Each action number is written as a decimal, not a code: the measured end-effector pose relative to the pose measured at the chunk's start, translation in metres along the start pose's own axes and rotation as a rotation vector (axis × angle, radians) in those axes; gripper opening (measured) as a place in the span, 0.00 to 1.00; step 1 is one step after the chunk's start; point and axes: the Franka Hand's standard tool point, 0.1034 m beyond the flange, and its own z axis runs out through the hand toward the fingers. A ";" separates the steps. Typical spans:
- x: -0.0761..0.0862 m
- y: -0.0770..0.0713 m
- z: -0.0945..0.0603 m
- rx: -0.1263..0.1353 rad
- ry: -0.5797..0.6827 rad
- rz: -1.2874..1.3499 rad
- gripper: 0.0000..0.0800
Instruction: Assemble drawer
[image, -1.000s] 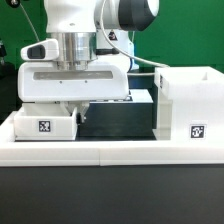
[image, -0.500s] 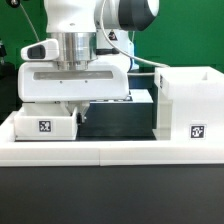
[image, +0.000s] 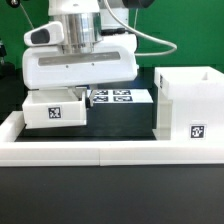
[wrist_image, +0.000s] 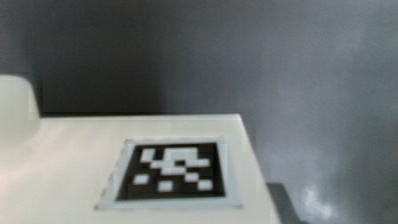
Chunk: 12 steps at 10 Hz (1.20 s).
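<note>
My gripper (image: 80, 94) hangs under the large white hand, its fingertips down at the rim of a small white open-top tray (image: 55, 111) with a square tag on its front. The tray hangs with the hand, clear of the black table, at the exterior view's left. The fingers themselves show at the tray's right wall, one inside it and one outside. In the wrist view a white tray face with its tag (wrist_image: 178, 172) fills the lower part; no fingertips show there. The tall open-topped box (image: 188, 95) with its tag stands at the exterior view's right. No second tray is in view.
The long low white border wall (image: 100, 152) runs along the front and the exterior view's left side. The marker board (image: 120, 97) lies flat behind the tray, between it and the tall box. Cables arc over the arm.
The hand has risen and the small tray has come up with it, off the table. The marker board behind it now shows.
</note>
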 end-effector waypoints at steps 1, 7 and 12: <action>-0.002 0.000 0.002 0.000 -0.005 0.001 0.05; 0.001 -0.013 0.009 -0.030 -0.025 -0.437 0.05; 0.006 -0.018 0.014 -0.032 -0.058 -0.798 0.05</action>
